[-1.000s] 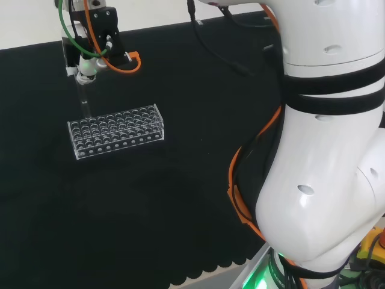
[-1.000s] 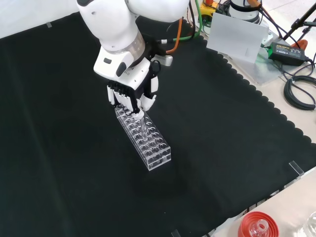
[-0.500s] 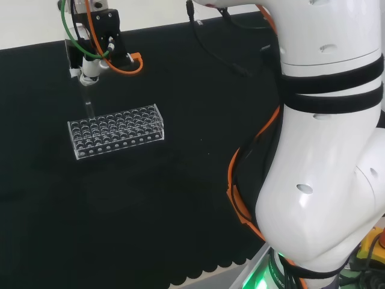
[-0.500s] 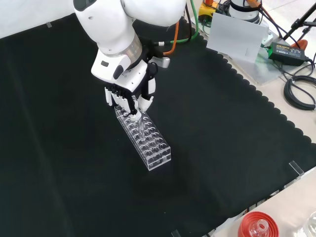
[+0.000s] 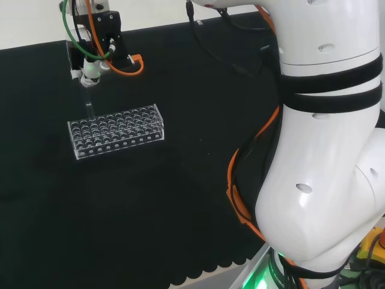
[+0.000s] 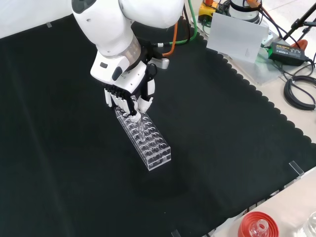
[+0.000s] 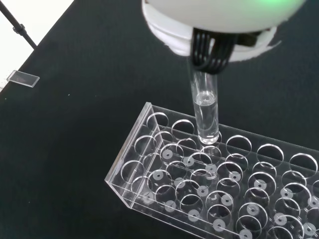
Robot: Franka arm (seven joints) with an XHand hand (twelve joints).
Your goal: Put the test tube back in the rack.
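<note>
Showing: the hand (image 6: pixel 129 97) poised above one end of the test tube rack (image 6: pixel 144 138), at the far left of the table (image 5: pixel 180 198) in the head view.
Hand state: fingers curled about the upper part of the test tube (image 7: pixel 205 110), holding it from above; the black fingertips (image 7: pixel 212 55) clasp it near its mouth in the wrist view.
Tube position: hanging from the hand, upright, its rounded lower end just over the rack's top plate and not yet inside any hole, as far as the wrist view shows.
Tube contents: a clear liquid appears to fill its lower part.
Long axis: near vertical, roughly parallel to the rack's wells.
Governing relation: the rack lies directly beneath the tube; the tip stands over a well close to the rack's short end, near one long edge.
Rack: clear plastic, many round wells, apparently all vacant.
Judged next step: a straight descent, provided the tip sits centred over a well rather than on the plate between two.
</note>
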